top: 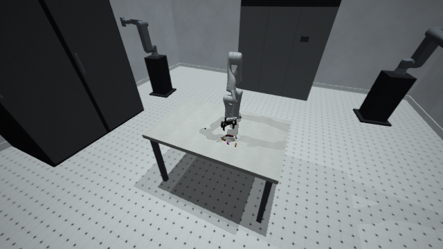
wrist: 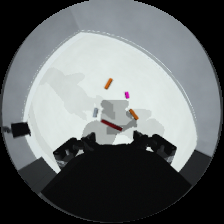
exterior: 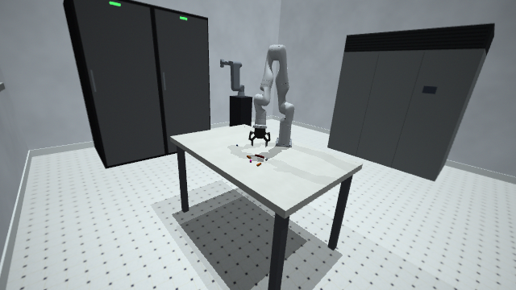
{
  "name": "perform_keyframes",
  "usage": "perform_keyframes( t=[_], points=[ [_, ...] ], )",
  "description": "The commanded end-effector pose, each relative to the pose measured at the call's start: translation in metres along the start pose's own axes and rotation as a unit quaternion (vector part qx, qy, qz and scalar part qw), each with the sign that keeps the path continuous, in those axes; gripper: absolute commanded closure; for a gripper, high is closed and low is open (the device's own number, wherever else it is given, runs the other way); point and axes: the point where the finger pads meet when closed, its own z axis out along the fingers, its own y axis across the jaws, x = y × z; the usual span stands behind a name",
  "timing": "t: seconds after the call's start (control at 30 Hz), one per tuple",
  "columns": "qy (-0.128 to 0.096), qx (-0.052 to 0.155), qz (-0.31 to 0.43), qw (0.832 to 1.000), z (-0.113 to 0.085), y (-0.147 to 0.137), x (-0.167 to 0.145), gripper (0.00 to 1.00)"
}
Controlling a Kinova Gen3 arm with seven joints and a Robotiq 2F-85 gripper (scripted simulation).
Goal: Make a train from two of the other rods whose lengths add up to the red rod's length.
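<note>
Below your wide-open, empty gripper the red rod lies just ahead of the fingertips, with the grey rod beyond and an orange rod alongside, so you are probably still choosing; next descend squarely over grey or orange.

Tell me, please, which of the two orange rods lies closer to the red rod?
The orange rod just right of the red rod in the wrist view, almost at its end. The other orange rod lies well beyond, farther from the open hand.
</note>
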Motion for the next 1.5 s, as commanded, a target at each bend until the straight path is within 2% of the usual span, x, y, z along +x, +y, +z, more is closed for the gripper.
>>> perform_keyframes(
  t=[0.0,0.13,0.37,0.63,0.7,0.9,1.1,1.47],
  points=[
    [0.0,0.0,0.01,1.0,0.0,-0.001,0.002,0.0],
    [0.0,0.0,0.028,1.0,0.0,-0.002,0.003,0.0],
    [-0.001,0.0,0.13,0.992,0.001,-0.009,0.01,0.0],
    [-0.001,-0.001,0.269,0.963,0.001,-0.019,0.021,0.0],
    [-0.001,-0.001,0.269,0.963,0.001,-0.019,0.021,0.0],
    [0.0,-0.001,0.342,0.94,0.001,-0.024,0.027,0.0],
    [0.001,-0.001,0.37,0.929,0.0,-0.026,0.029,0.0],
    [0.001,-0.001,0.371,0.929,0.0,-0.026,0.029,0.0]
  ],
)
